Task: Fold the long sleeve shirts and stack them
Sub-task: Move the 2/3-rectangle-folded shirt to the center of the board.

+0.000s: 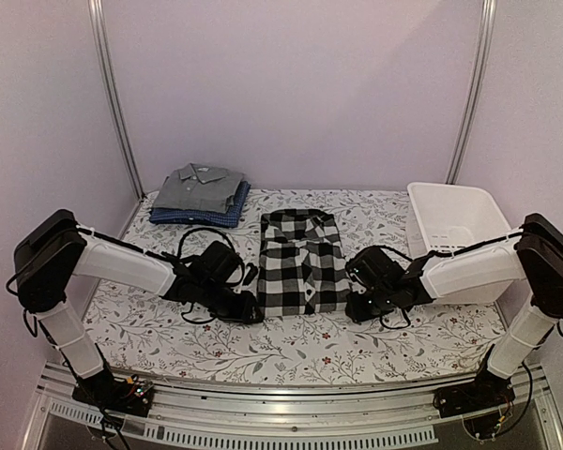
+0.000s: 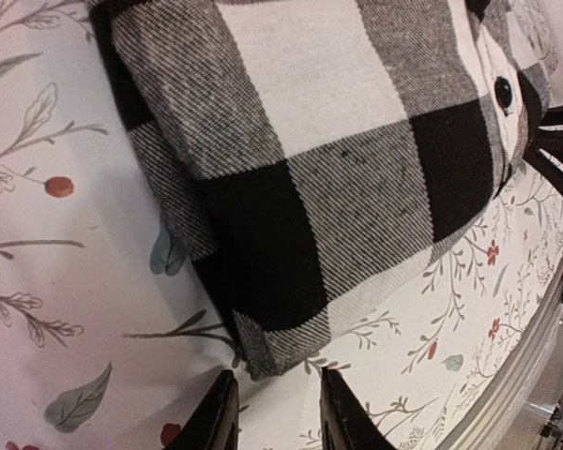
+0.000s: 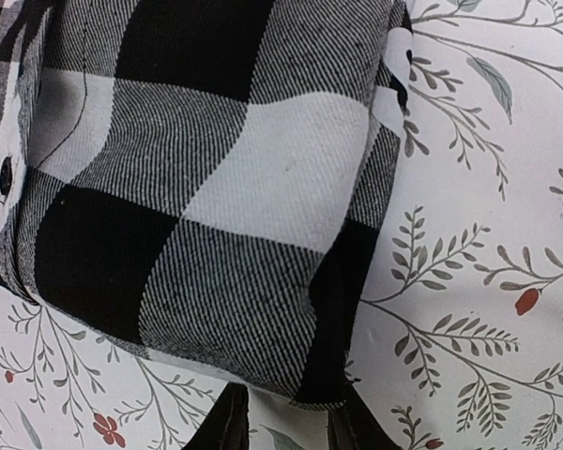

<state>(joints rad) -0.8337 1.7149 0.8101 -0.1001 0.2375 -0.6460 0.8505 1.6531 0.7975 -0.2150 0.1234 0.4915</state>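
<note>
- Overhead, the checked shirt (image 1: 303,262) is seen folded into a rectangle mid-table, collar at the far end.
- The grey shirt (image 1: 202,186) is stacked on the blue shirt (image 1: 227,215) at the far left of the table (image 1: 169,328); a white basket (image 1: 448,187) is parked at the far right.
- The left gripper (image 1: 248,307) is set at the near left corner of the checked shirt, the right gripper (image 1: 357,307) at the near right corner.
- Left wrist: the left gripper (image 2: 277,375) is seen narrowly parted, floral tablecloth visible in the gap, nothing clamped. The checked shirt (image 2: 338,187) corner is placed right at the fingertips; one black button (image 2: 503,92) is visible.
- Right wrist: the right gripper (image 3: 289,394) is likewise narrowly parted, with nothing seen clamped. The checked shirt (image 3: 206,187) corner is met at the tips, its folded edge lying flat on the cloth.
</note>
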